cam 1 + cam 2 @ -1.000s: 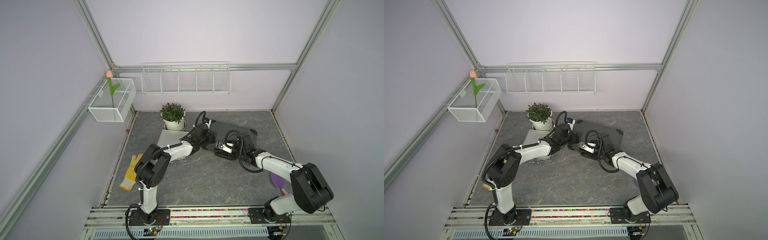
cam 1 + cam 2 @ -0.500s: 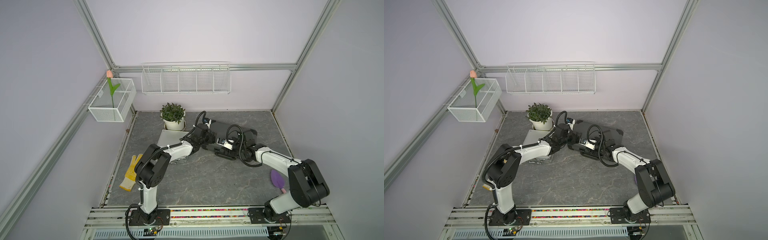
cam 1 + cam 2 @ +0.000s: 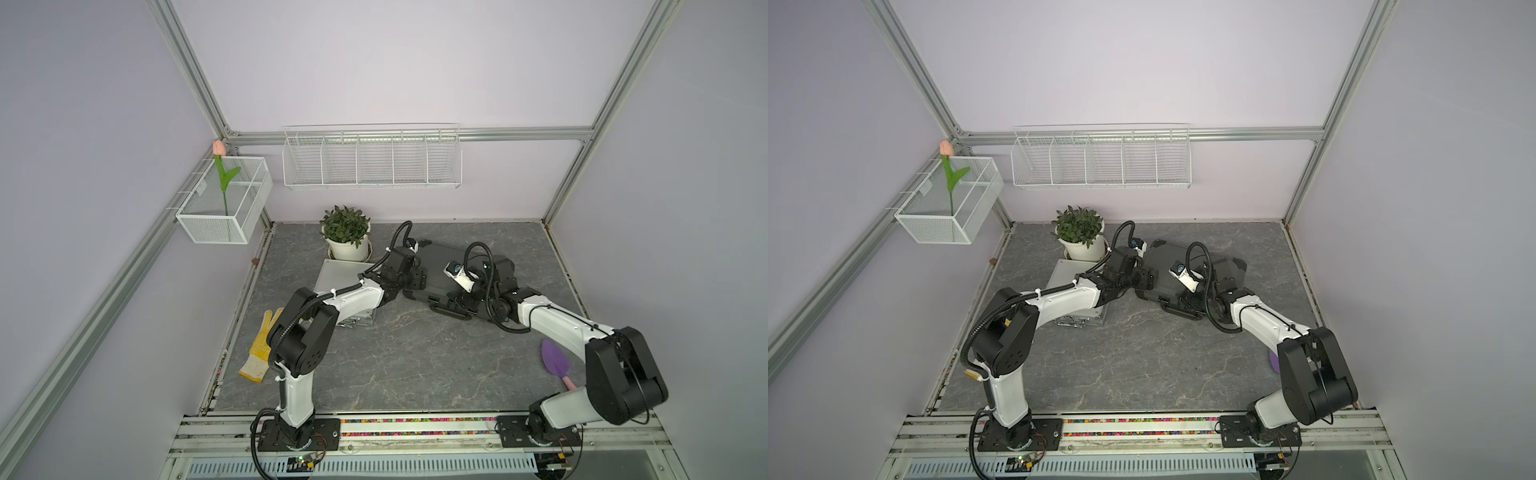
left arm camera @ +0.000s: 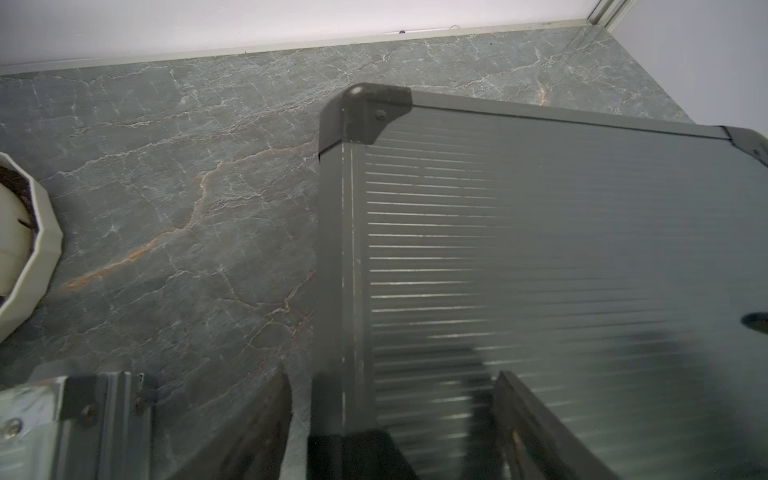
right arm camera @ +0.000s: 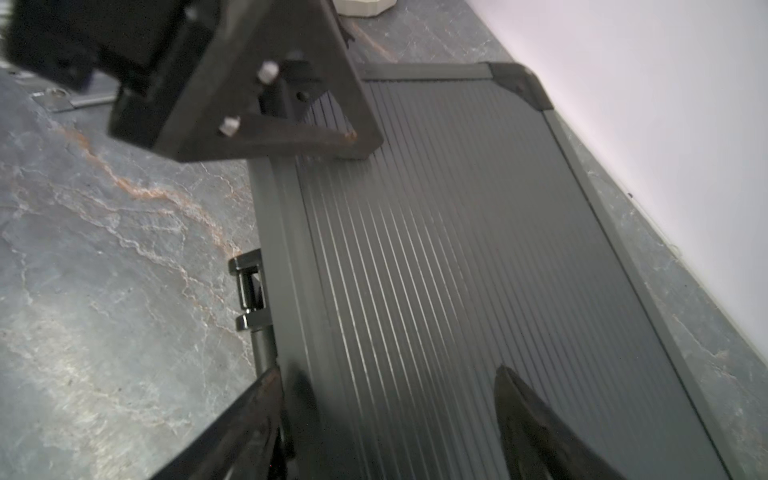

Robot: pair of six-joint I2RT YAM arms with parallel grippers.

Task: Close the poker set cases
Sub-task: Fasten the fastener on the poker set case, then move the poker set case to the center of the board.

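Since a second ago the right gripper (image 5: 386,370) has shifted slightly inward over the lid of the large dark-grey ribbed case with black corners (image 3: 438,264); the left gripper has also shifted slightly, to the left; both cases and the surroundings appear unmoved. Said case lies flat on the grey marble-patterned tabletop (image 3: 415,365), directly beneath both sets of fingers, lid down. Right fingers (image 5: 528,415) stand released and well apart, one over the ribbed lid, the other just outside the front rail beside the black handle bracket (image 5: 249,286); nothing is clasped. Left gripper (image 4: 392,374) likewise: its fingers (image 4: 532,415) are spread, straddling the side rail, grasping nothing. Judgement: this straddling posture suits pressing a lid home along two edges and then letting go. Whether any finger touches the lid cannot be told, nor whether the latches are fastened. Small squarish silver ribbed aluminium case (image 3: 338,274) sits behind the left fingers, under that forearm, lid apparently down also. Beyond the left fingers stands a green plant in a white pot (image 3: 347,239); well apart lie a yellow work glove (image 3: 264,345) and a purple trowel (image 3: 555,361).
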